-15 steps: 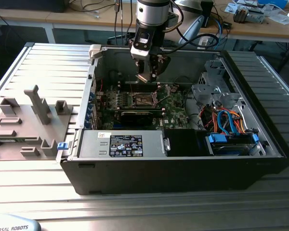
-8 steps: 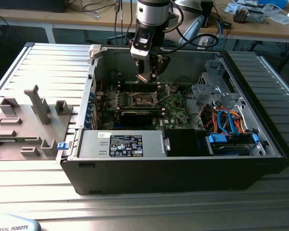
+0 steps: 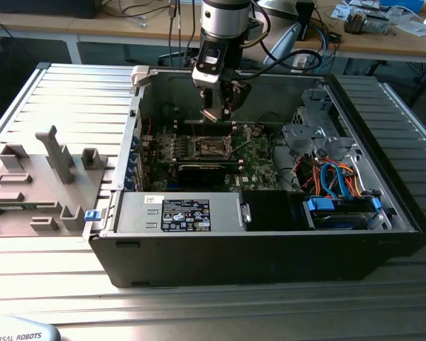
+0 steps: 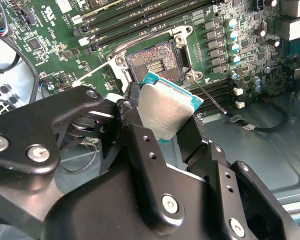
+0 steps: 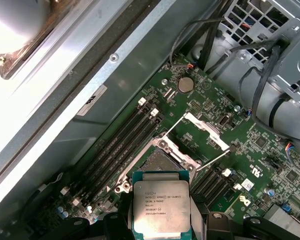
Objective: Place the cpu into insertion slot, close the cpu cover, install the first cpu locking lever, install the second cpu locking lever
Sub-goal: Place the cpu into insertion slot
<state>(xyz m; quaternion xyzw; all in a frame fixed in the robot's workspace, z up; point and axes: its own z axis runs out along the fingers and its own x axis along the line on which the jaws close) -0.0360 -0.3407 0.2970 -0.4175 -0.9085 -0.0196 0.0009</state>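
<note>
"Holding anything, that gripper [image 3: 218, 112]?"

"Yes. Its 2 jaws pinch the cpu [image 5: 161, 210] by opposite edges, metal top facing the first wrist view."

"Where is it?"

"Up in the air inside the open computer case [image 3: 234, 256], above the insertion slot [image 5: 159, 161] and apart from it. The slot is bare, and the cpu cover [image 5: 206, 129] stands flipped open."

Arm [image 3: 225, 18] hanging from above, wrist pointing down; jaws clamped on opposite edges of cpu [image 4: 167, 112], held tilted.
</note>
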